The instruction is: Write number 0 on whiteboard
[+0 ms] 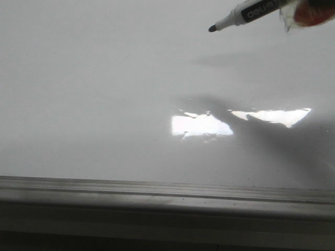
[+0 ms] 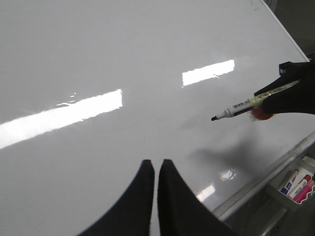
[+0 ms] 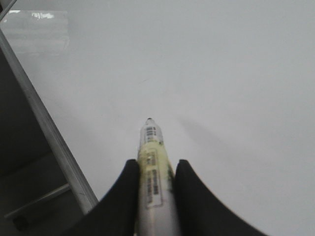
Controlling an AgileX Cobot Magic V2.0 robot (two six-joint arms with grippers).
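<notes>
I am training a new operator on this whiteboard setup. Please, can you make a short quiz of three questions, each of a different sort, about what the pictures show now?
1. True or false: the number 0 is already drawn on the whiteboard.
2. Multiple choice: what does the right gripper hold? A) an eraser B) a marker C) nothing
3. Short answer: how do the jaws of the left gripper stand, and do they hold anything?

Key
1. False: the board shows only glare and shadows, no marker line.
2. B: the marker is clamped between the fingers, its black tip bare and pointing out over the board.
3. Nearly closed, with only a thin gap, and holding nothing.
</notes>
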